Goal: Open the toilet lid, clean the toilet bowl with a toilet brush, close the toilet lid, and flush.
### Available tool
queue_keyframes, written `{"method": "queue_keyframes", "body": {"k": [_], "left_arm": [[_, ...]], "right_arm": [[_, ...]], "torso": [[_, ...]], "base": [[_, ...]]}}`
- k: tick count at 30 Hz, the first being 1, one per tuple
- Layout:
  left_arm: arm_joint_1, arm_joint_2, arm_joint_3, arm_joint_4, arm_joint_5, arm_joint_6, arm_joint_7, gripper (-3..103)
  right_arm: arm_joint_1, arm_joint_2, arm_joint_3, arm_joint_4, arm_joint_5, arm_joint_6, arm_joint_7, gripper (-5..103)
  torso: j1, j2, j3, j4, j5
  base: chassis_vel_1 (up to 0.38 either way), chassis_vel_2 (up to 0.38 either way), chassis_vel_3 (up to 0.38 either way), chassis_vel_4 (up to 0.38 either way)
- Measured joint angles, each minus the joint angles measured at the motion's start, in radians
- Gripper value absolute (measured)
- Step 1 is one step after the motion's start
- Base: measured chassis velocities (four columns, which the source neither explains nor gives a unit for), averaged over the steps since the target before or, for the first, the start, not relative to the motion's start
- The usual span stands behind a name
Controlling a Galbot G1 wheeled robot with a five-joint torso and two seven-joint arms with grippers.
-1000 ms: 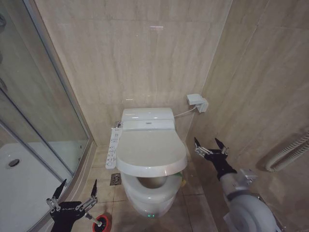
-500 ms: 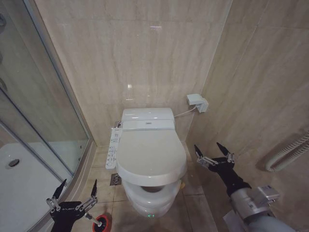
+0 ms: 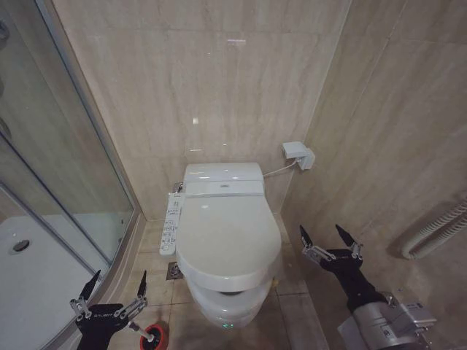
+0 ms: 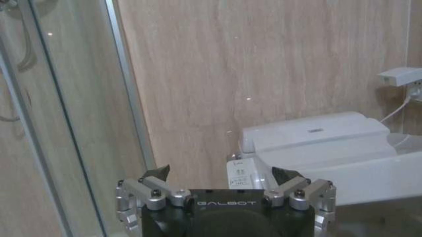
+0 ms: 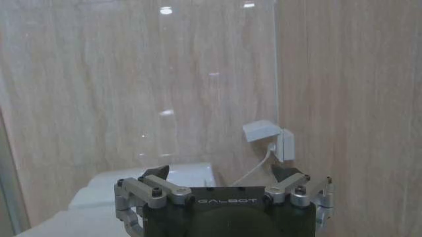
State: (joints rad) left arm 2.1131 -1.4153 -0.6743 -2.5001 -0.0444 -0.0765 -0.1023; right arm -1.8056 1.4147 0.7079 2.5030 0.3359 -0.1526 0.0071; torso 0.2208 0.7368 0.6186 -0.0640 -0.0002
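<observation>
- Beside the toilet's right flank, the right gripper [image 3: 329,243] hangs with jaws spread and empty, apart from the toilet lid [image 3: 228,237].
- Lid is still coming down over the toilet bowl [image 3: 225,305]; closing looks nearly done, so flushing is probably what remains.
- To flush well, I would seek the control panel [image 3: 171,222] and press squarely, not at a slant.
- Well off the floor, the left gripper [image 3: 115,290] waits open above the toilet brush [image 3: 148,335].

Head view high, facing down; both wrist views low, close, sharing the toilet tank [image 3: 222,179].
</observation>
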Motion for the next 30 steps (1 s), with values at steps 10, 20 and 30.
{"method": "queue_keyframes", "body": {"k": [10,20,30], "left_arm": [[0.000,0.000,0.000,0.000,0.000,0.000,0.000,100],[0.000,0.000,0.000,0.000,0.000,0.000,0.000,100],[0.000,0.000,0.000,0.000,0.000,0.000,0.000,100]], "right_arm": [[-0.014,0.010,0.002,-0.001,0.004,-0.003,0.014,100],[-0.025,0.008,0.009,-0.002,0.017,-0.004,0.015,100],[-0.007,0.011,-0.004,-0.002,0.003,0.010,0.010,100]], "torso": [[0.000,0.000,0.000,0.0001,0.0001],[0.000,0.000,0.000,0.0000,0.0001],[0.000,0.000,0.000,0.0000,0.0001]], "base": [[0.000,0.000,0.000,0.000],[0.000,0.000,0.000,0.000],[0.000,0.000,0.000,0.000]]}}
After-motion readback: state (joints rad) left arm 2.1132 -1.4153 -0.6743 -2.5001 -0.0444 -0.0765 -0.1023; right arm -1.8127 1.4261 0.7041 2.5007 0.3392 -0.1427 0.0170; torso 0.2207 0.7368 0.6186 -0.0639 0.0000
